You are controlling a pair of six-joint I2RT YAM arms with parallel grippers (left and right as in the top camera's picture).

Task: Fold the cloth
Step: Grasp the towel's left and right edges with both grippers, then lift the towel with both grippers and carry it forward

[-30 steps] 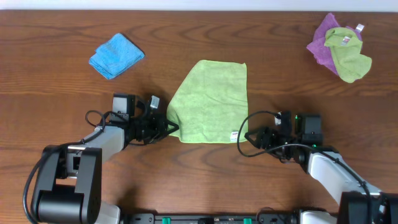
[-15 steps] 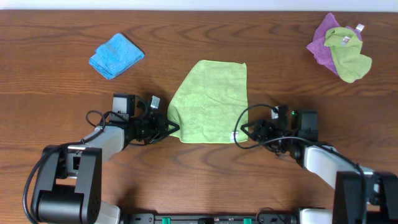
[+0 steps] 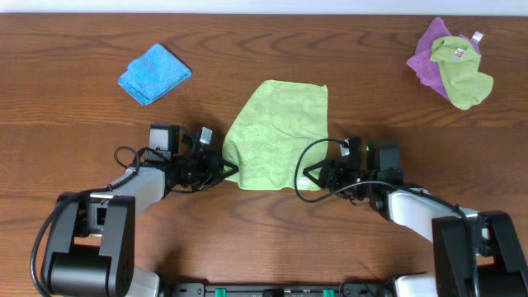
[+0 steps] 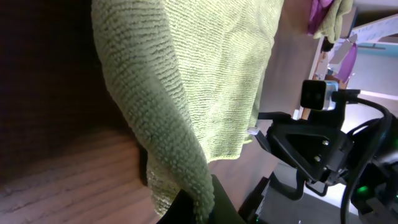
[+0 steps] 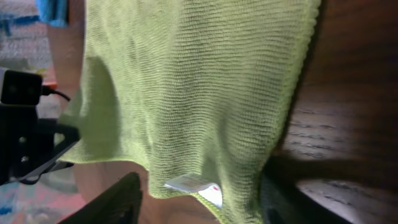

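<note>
The lime-green cloth (image 3: 279, 136) lies flat at the table's middle, its near-left corner lifted. My left gripper (image 3: 224, 171) is shut on that corner; in the left wrist view the cloth (image 4: 186, 81) runs down into the pinched black fingers (image 4: 219, 208). My right gripper (image 3: 307, 177) is open at the near-right corner. In the right wrist view the cloth (image 5: 193, 87) and its white tag (image 5: 193, 185) sit between the two spread fingers (image 5: 115, 202), with the right gripper (image 5: 199, 208) not closed on them.
A folded bright blue cloth (image 3: 153, 73) lies at the back left. A purple cloth bunched with an olive-green one (image 3: 452, 59) lies at the back right. Bare wood table (image 3: 82, 132) surrounds the cloth.
My right gripper has moved left across the table to the cloth's near-right corner, and its open jaws now straddle the tag. The left gripper has stayed put, holding its corner.
</note>
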